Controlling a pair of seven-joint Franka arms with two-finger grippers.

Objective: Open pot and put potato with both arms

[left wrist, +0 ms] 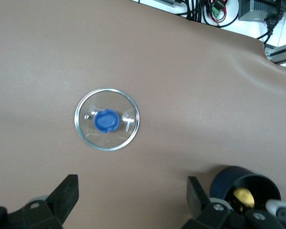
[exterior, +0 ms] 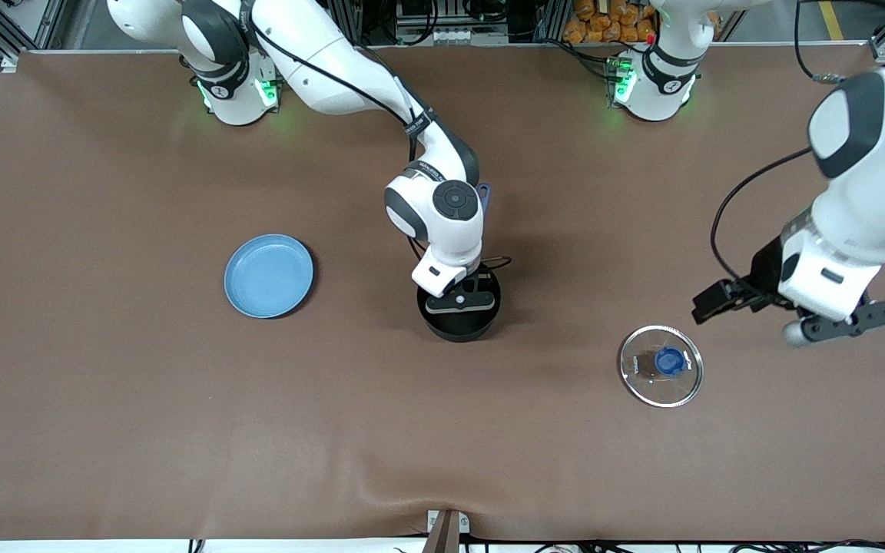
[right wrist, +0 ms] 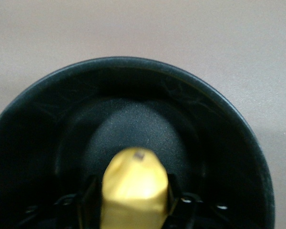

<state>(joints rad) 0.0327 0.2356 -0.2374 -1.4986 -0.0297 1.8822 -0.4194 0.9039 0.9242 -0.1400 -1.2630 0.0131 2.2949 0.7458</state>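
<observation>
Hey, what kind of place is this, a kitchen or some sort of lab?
Most likely a robotics lab, not a kitchen: two arms bolted to a table under a brown cover, aluminium framing and cables along its edge. The pot, glass lid and blue plate look like test props.

Blue plate on a brown table cover

A flat round blue plate (exterior: 269, 276) lies upright and empty on the brown table cover (exterior: 104, 399), toward the right arm's end of the table, about midway between the edge along the bases and the edge nearest the front camera. The cover shows a shallow wrinkle at the middle of that nearest edge, above a small metal bracket (exterior: 447, 528).
</observation>
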